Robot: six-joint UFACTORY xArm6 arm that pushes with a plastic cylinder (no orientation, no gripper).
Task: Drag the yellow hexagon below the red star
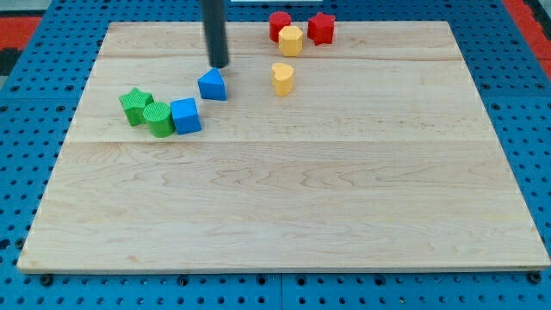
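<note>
Wooden board (pixel 284 207) fills most of the view on a blue pegboard (pixel 34 52); every block sits in its upper part, so the work is all up there. Landmark: yellow hexagon (pixel 291 40), near the board's top edge. Red star (pixel 321 27) is just right of the hexagon and slightly above, close or touching. A second red block (pixel 279 24), shape unclear, is up-left of the hexagon, touching it. So the hexagon is wedged between two reds, beside the star and not yet under it. Yellow heart-like block (pixel 282 78) sits below the hexagon, apart. Blue triangular block (pixel 213 85) is down-left of the hexagon; further left a blue cube (pixel 185 115), green cylinder (pixel 158 119) and green star (pixel 135 105) cluster together. My tip (pixel 219 65) is left of the hexagon, well apart, just above the blue triangular block, touching nothing I can confirm. No gripper: a bare rod, nothing held. Judgement: push has not begun.
</note>
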